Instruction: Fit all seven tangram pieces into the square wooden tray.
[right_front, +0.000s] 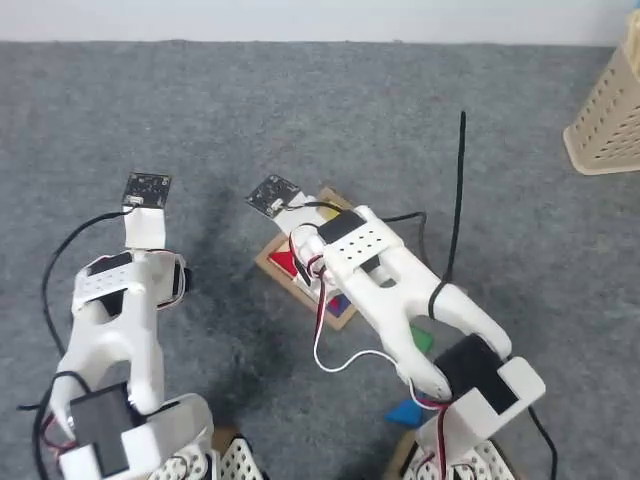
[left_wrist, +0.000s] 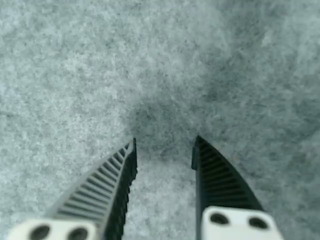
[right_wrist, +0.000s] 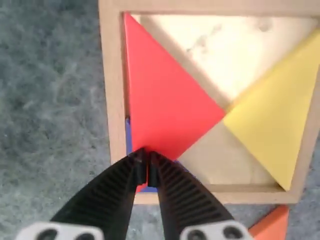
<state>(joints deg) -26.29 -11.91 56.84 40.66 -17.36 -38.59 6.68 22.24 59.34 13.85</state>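
While over carpet, left end effector open, empty; right end effector closed at red triangle's corner.

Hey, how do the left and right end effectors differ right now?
The left end effector is open; the right end effector is pinched shut at a corner of the red triangle. The left hangs over bare carpet; the right is at the edge of the wooden tray. Both have black ribbed fingers.
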